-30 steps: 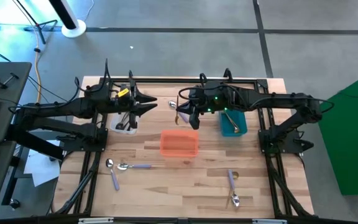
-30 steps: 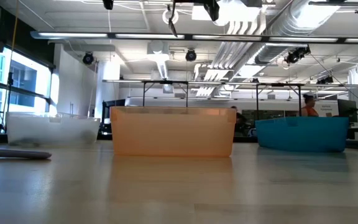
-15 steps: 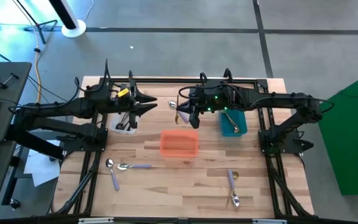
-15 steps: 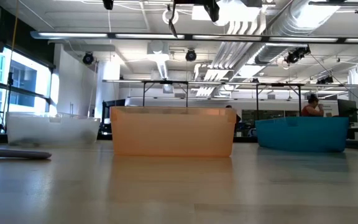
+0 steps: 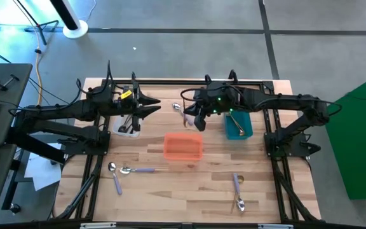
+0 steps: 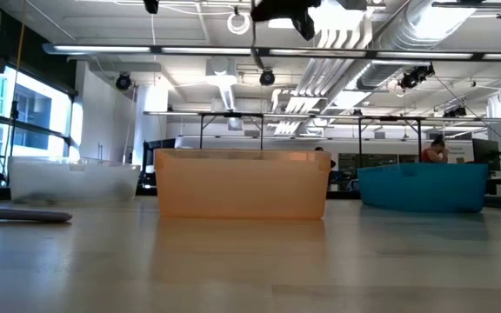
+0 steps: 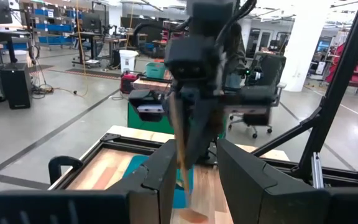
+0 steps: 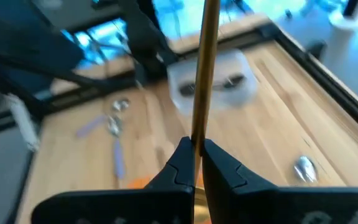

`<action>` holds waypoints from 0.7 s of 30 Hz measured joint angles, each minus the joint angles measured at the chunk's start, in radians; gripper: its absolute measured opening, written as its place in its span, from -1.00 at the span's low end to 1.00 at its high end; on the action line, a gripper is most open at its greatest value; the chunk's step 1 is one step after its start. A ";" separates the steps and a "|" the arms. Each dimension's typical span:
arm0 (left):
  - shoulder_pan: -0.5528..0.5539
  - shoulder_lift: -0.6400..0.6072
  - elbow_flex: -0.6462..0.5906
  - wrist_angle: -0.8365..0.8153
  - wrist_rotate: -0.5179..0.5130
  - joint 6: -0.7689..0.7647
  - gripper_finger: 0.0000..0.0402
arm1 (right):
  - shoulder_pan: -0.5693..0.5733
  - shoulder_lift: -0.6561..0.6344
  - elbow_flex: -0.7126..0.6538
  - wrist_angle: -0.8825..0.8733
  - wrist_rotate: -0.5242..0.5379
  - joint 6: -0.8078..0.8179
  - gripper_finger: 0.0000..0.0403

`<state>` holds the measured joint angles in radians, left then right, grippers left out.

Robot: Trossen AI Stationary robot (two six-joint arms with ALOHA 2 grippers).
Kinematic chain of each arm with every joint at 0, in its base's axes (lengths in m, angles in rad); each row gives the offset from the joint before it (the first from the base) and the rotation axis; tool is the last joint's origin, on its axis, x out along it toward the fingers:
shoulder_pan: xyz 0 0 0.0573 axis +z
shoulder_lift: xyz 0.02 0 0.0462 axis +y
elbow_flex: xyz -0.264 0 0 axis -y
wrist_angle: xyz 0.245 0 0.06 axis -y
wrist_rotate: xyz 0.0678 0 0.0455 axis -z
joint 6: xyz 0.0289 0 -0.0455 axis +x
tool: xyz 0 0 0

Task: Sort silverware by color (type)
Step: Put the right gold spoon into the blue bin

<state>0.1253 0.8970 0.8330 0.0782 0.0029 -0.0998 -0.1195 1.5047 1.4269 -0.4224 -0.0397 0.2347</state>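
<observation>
1. Gold is the colour of the spoon point(image 8: 202, 68) now in hand: the right gripper point(image 8: 193, 155) has its fingers pressed shut on the thin handle, high above the desk point(image 5: 215, 184), just beyond the orange bin point(image 5: 183, 146) toward the desk's far edge.
2. The spoon looks light, stiff and slick. A pinch on the narrow shaft lets it swing, so a grip near the middle of the handle seems safest.
3. The left gripper point(image 5: 152, 105) waits above the clear bin point(image 5: 127, 127), which is left of the orange bin. Its fingers stand partly apart with nothing between them.
4. Dark spoons rest in the clear bin, and one gold spoon lies in the teal bin point(image 5: 238, 125) on the orange bin's right.
5. Lavender-handled spoons point(image 5: 127, 172) lie loose on the desk on the near-left side of the orange bin, with one more point(image 5: 237, 191) on its near-right. One silver spoon point(image 5: 176, 106) lies beyond it.
</observation>
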 joint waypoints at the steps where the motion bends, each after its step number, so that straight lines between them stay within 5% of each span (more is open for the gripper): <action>1: 0.000 0.000 0.000 0.000 0.000 0.000 -0.47 | -0.008 0.000 0.000 -0.029 0.004 0.000 -1.00; 21: 0.000 0.000 0.000 -0.007 -0.042 0.069 -0.47 | -0.078 -0.116 -0.003 -0.643 0.097 0.032 -1.00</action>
<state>0.1257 0.8970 0.8330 0.0715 -0.0392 -0.0311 -0.1980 1.3892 1.4239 -1.0656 0.0577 0.2666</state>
